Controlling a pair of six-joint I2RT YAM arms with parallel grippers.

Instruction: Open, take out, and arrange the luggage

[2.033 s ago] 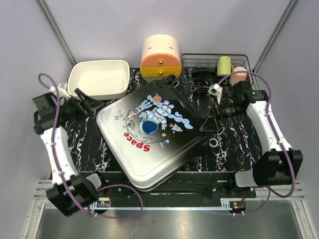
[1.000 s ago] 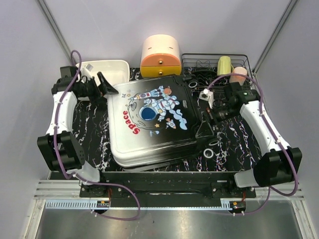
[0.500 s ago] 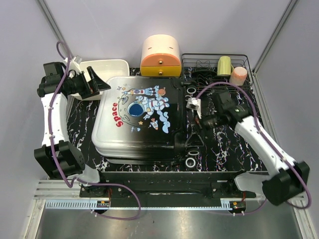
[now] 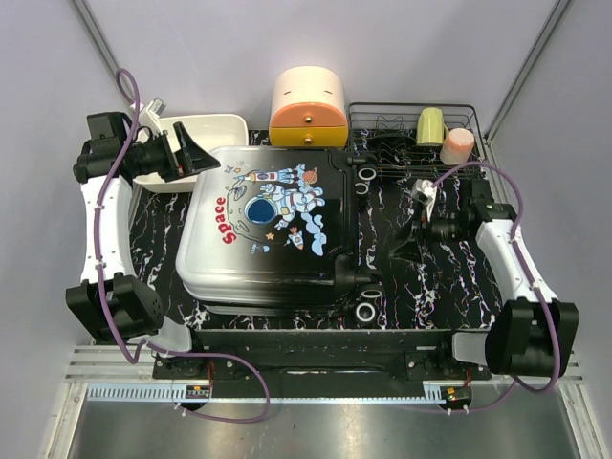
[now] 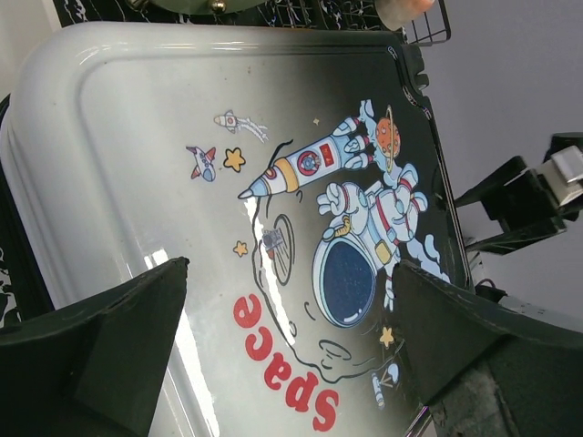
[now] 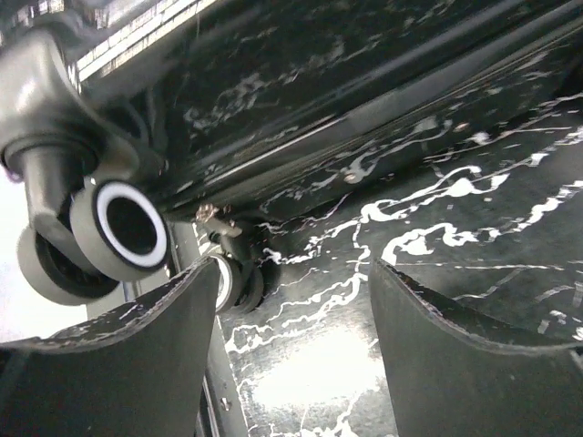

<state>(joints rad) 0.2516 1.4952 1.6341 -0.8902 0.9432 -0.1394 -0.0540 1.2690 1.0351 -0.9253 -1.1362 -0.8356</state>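
The luggage [image 4: 268,229] lies flat and closed on the marbled black table, white on its left side and black on its right, with an astronaut picture and red "Space" lettering on top. Its wheels [image 4: 365,312] point to the right. My left gripper [image 4: 196,153] is open and empty at the luggage's back left corner, looking over the shell [image 5: 273,209]. My right gripper [image 4: 406,244] is open and empty just right of the luggage, low over the table. In the right wrist view the wheels [image 6: 127,232] and the luggage's dark wheel end [image 6: 301,82] fill the upper part.
A white rectangular tray [image 4: 196,143] stands at the back left, behind my left gripper. A cream-and-orange cylindrical box [image 4: 308,105] stands at the back middle. A black wire rack [image 4: 416,139] with a green cup and a pink cup is at the back right.
The luggage has turned from a diagonal lie to lying square on the table. In the last half second my right gripper drew back to the right, away from the wheel end; the left gripper barely moved.
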